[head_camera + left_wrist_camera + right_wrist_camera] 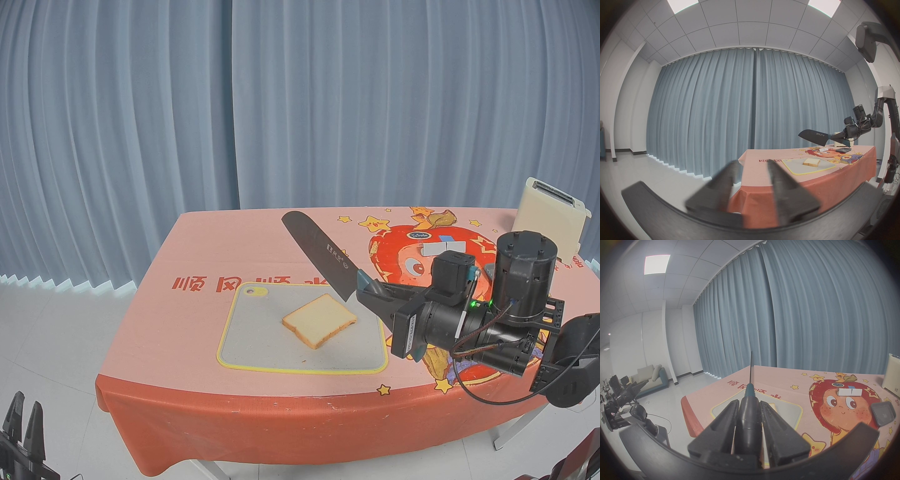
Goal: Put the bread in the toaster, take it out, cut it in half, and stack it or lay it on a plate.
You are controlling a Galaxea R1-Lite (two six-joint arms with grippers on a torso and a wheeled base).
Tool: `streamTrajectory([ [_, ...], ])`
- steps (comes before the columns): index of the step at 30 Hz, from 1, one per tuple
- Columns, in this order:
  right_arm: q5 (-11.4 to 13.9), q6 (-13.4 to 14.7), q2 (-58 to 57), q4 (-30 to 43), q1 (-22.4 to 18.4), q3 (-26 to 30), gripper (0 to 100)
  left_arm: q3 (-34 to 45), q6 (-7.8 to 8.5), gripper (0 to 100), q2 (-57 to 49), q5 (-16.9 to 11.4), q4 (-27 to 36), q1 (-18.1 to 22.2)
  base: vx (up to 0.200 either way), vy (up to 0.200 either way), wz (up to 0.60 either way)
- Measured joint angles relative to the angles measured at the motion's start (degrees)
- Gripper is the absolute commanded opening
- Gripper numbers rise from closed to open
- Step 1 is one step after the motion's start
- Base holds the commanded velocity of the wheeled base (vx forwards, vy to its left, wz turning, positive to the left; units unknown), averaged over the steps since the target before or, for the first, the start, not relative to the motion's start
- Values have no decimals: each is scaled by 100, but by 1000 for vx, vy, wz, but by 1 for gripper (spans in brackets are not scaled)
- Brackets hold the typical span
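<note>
Head view puts your bread [319, 320] whole on the cutting board [250, 340], centre frame, with the knife [315, 250] pinched in the right end effector [377, 295] above. You're at the cutting step: lower the blade across its middle. Left end effector [752, 168] hangs spread.

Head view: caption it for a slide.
Right end effector holds a knife raised near the bread slice on the cutting board.

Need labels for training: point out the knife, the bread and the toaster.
knife [317, 250]: head view, middle of the dark blade.
bread [320, 318]: head view, centre of the slice's top face.
toaster [550, 222]: head view, its cream side wall.
</note>
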Motion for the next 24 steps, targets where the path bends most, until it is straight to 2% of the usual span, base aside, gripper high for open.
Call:
streamTrajectory([
  [9, -9, -20, 0, -38, -16, 27, 0, 0, 16, 0, 0, -29, 6, 0, 0, 0, 0],
  [15, -72, -44, -39, 13, -13, 44, 0, 0, 148, 0, 0, -233, 146, 0, 0, 0, 0],
  [24, -118, -57, -78, 15, -2, 63, 0, 0, 172, 0, 0, -265, 96, -2, 0, 0, 0],
])
